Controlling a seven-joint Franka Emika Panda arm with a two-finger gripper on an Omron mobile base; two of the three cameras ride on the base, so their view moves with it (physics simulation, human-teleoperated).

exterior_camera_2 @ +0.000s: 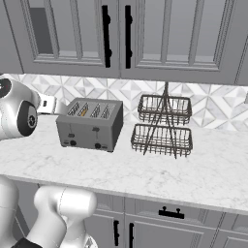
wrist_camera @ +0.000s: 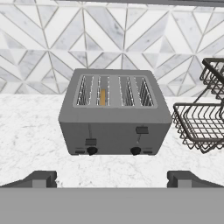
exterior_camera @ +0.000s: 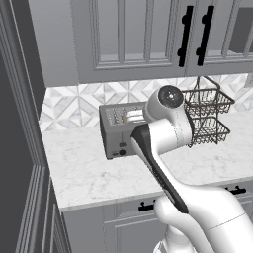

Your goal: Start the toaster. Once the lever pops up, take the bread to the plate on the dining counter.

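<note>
My gripper (wrist_camera: 112, 178) hangs in front of the toaster (wrist_camera: 114, 114), jaws spread wide and empty, tips apart over the bare marble worktop (wrist_camera: 35, 144). Toaster sits square to me: long axis runs left-right, front panel with two levers and two knobs facing the hand, slots running front to back. Left lever (wrist_camera: 91, 141) sits lower than the right lever (wrist_camera: 141, 130). The bread (wrist_camera: 103, 97) shows as an orange-tan edge in the second slot from the toaster's left. Arm (exterior_camera: 163, 148) is folded, forearm reaching toward the toaster's front. Right of the toaster, near but apart, stands a two-tier wire basket rack (exterior_camera_2: 163, 127). Behind the toaster, tiled backsplash (wrist_camera: 52, 39).
</note>
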